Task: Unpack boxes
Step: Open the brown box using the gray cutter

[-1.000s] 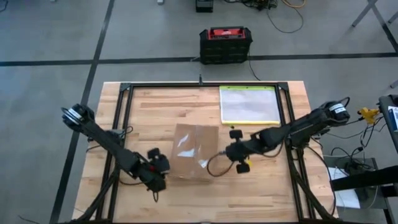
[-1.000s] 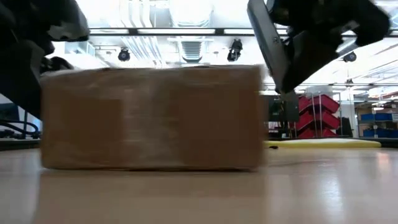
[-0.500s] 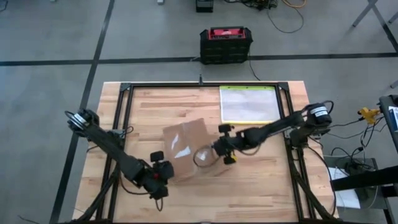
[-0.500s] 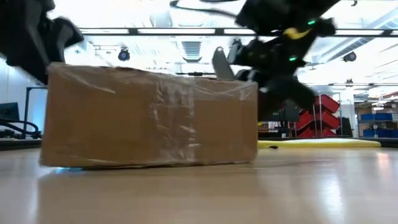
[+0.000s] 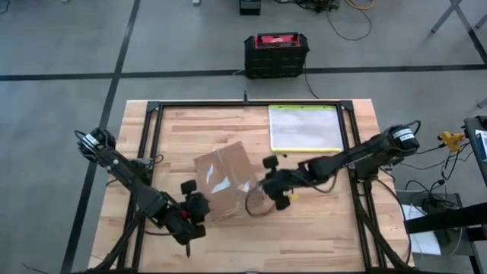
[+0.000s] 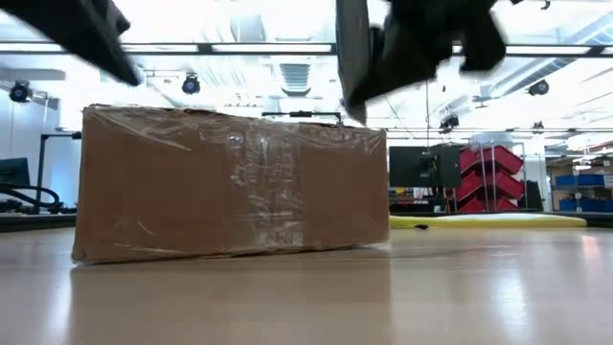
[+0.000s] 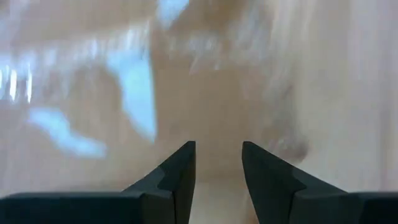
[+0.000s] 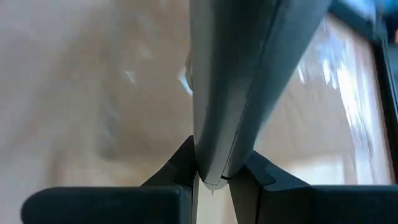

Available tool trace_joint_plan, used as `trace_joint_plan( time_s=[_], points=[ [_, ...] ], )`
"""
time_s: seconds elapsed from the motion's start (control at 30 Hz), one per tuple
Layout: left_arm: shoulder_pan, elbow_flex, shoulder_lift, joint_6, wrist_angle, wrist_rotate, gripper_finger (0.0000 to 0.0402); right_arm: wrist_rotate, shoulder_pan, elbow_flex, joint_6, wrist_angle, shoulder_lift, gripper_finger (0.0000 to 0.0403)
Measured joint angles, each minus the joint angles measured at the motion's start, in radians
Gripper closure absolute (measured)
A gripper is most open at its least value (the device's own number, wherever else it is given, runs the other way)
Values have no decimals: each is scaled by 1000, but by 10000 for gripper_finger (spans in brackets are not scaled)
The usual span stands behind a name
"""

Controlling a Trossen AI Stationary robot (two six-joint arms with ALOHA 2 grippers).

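Note:
The brown cardboard box [image 5: 223, 181], wrapped in shiny clear tape, rests on its flat underside in the middle of the table, turned askew; the low view shows its long side [image 6: 230, 187]. My right gripper [image 5: 268, 183] stands at the box's right edge, shut on a flat grey tool [image 8: 242, 74]. The tool shows above the box's right end in the low view [image 6: 352, 53]; whether it touches the box I cannot tell. My left gripper [image 5: 198, 204] hovers open at the box's near left corner, with nothing between its fingers [image 7: 217, 149]. My right gripper pinches the flat grey tool between its two fingers at the tool's narrow lower end [image 8: 214, 168]. The tool stands up from the fingertips, back toward my wrist. It is lifted clear of the table.
A clear pouch with a yellow-green edge [image 5: 304, 127] lies flat at the table's far right. A black-and-red case [image 5: 276, 53] stands on the floor beyond the far edge. Black frame rails [image 5: 152, 137] run along the table's sides. A dark cable loop [image 5: 255, 204] hangs by my right gripper.
My right gripper has gone toward the table's left, up against the box's right edge, and has rolled with the tool. The box has slid left and turned askew on the table. My left gripper has risen off the table at the box's near left corner.

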Motion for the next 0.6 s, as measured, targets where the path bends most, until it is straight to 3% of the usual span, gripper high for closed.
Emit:
trace_joint_plan(
  time_s=[0.17,0.3,0.5,0.6],
  points=[
    [0,-73,4,121,287,-4,285,-151,51,0,15,317,48,363],
    [0,-162,4,128,448,-4,285,-195,52,1,26,483,114,363],
    [0,-280,8,117,694,-7,262,-195,50,35,51,517,233,363],
    [1,-308,9,118,699,-35,237,-198,50,79,53,532,278,363]
  ],
)
